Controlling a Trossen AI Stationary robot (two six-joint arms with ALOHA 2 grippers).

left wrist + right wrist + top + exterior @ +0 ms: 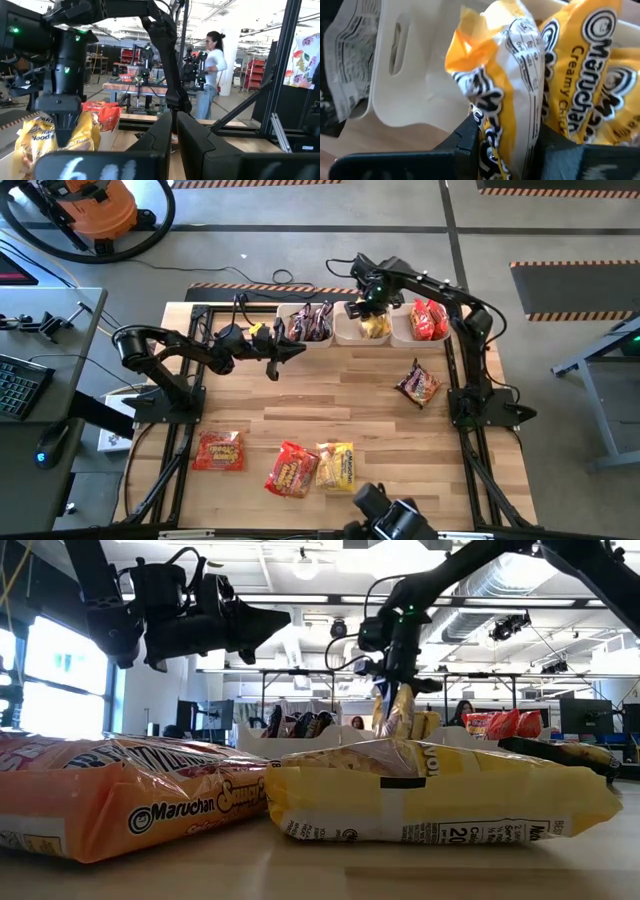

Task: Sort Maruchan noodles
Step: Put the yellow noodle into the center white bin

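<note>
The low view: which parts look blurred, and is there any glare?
Low view: the orange packet and yellow packet lie so near the lens that they look soft; bright windows at the left wash out; the left gripper shows as a dark silhouette. Right wrist view: the yellow packet between the fingers is slightly blurred.

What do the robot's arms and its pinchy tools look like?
Both arms are black, thin and jointed, with black cables running along them. The left tool tapers to two flat dark fingers. The right tool is blocky, and a small green light glows on the arm just above it.
</note>
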